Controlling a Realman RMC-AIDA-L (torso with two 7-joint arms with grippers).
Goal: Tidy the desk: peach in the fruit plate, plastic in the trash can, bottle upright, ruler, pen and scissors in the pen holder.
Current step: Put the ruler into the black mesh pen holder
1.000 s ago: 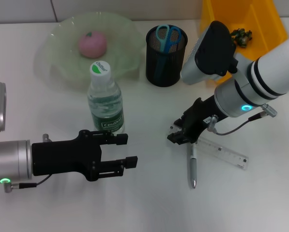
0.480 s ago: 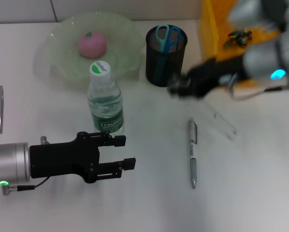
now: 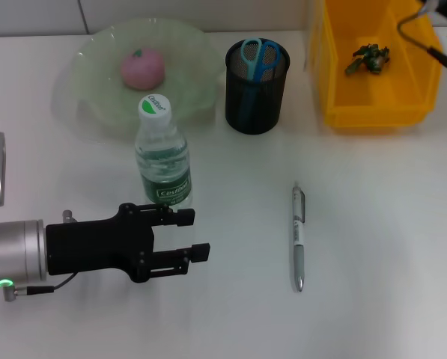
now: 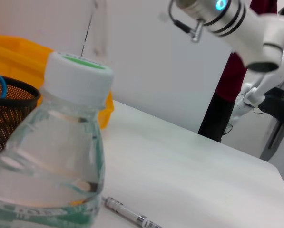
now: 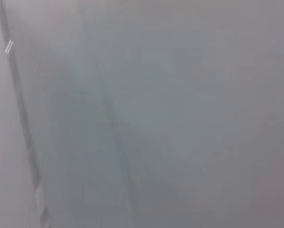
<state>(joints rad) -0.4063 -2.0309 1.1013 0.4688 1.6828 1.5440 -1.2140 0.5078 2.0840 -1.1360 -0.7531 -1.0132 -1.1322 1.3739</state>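
Already most of the white desk (image 3: 373, 247) is in order: the peach (image 3: 141, 68) sits in the fruit plate (image 3: 88, 82) near the far left corner, plastic (image 3: 368, 57) lies in the yellow trash can (image 3: 335, 90) at the far right, and scissors (image 3: 259, 56) stand in the pen holder (image 3: 257, 97). The bottle (image 3: 162, 158) stands upright beside the released left end effector (image 3: 195, 233). Only the pen (image 3: 298, 238) lies loose mid-desk. The right end effector is out of sight; it holds the ruler.
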